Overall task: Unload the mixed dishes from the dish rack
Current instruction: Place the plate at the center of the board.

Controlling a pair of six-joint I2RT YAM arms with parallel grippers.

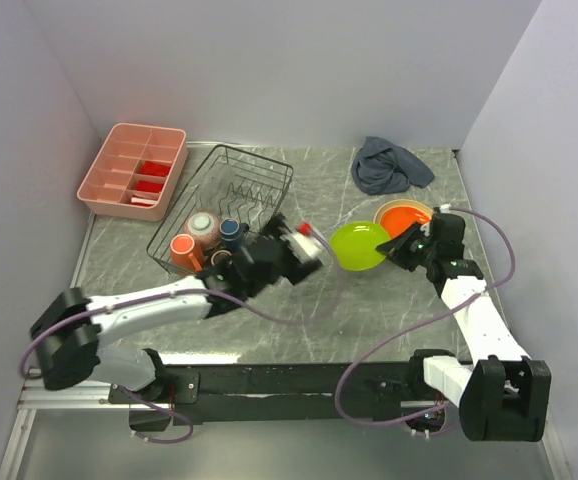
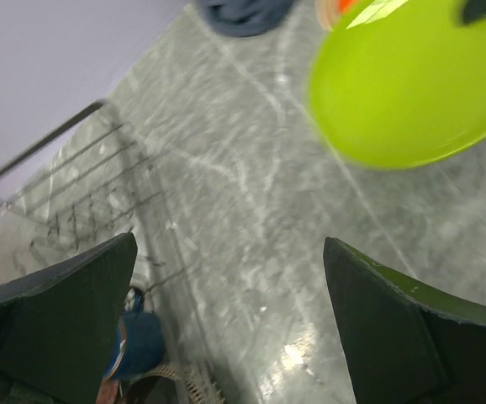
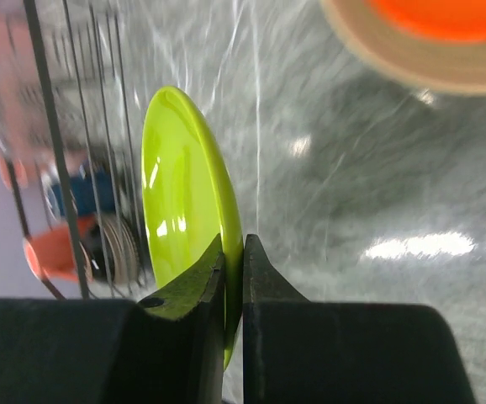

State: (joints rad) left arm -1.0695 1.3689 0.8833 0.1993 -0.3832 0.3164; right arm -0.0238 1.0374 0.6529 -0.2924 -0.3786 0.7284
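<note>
Grey marbled tabletop [image 1: 299, 320], pale walls all round. The right gripper [image 1: 401, 248] pinches the rim of the lime green plate [image 1: 359, 246], right of the dish rack [image 1: 224, 200]. The left gripper [image 1: 307, 240] hangs just left of the plate, fingers spread wide and empty. In the rack sit an orange mug [image 1: 182, 250], a small dark blue cup [image 1: 231, 231] and what seems to be a pinkish bowl [image 1: 203, 226].

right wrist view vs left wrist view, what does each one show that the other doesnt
Only the right wrist view shows the right gripper shut on the rim of the lime green plate, which is seen edge-on. Only the left wrist view shows the left gripper, open and empty, and the grey cloth at the top of the frame. Both show the lime green plate, the wires of the dish rack, the small dark blue cup and the marbled table.
</note>
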